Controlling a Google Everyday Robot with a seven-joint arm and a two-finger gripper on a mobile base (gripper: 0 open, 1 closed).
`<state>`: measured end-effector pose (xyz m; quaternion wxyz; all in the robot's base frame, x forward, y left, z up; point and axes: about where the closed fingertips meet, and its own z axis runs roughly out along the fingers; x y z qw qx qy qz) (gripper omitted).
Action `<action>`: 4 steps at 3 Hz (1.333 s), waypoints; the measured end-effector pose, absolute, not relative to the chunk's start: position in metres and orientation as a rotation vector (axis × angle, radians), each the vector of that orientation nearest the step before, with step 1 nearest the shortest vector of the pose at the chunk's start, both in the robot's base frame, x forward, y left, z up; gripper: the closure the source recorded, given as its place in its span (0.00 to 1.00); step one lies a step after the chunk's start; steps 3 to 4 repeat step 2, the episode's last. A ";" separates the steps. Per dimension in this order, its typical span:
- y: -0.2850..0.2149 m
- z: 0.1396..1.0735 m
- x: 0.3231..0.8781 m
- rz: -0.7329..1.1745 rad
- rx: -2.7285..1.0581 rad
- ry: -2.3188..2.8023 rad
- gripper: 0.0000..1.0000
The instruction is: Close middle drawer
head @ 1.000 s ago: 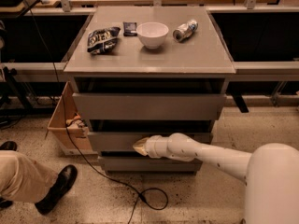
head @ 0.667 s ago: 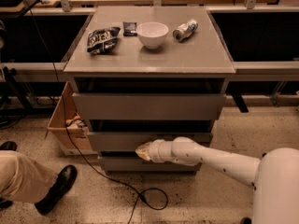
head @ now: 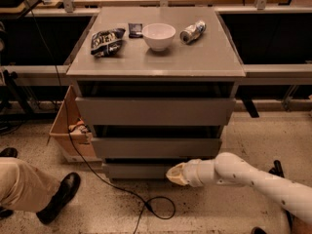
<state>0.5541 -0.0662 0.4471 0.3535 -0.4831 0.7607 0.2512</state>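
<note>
The middle drawer (head: 156, 147) is the mid-sized flat grey front of the grey cabinet, between a taller front above and a narrower one below. A dark gap shows above it. My gripper (head: 174, 174), a cream tip on the white arm coming from the lower right, points left. It sits just below the middle drawer's front, level with the bottom drawer (head: 136, 170), and is apart from the middle front.
The cabinet top (head: 214, 57) holds a chip bag (head: 107, 40), a white bowl (head: 159, 35) and a can (head: 192, 31). A cardboard box (head: 66, 130) stands at the cabinet's left. A black cable (head: 122, 189) loops on the floor. A person's leg and shoe (head: 58, 196) are at lower left.
My gripper has moved down and to the right, away from the middle drawer's front, and is now level with the bottom drawer. The drawer fronts look unchanged.
</note>
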 end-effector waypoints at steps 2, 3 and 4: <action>-0.112 0.462 0.518 0.610 -1.353 2.020 0.85; -0.112 0.462 0.518 0.610 -1.353 2.020 0.85; -0.112 0.462 0.518 0.610 -1.353 2.020 0.85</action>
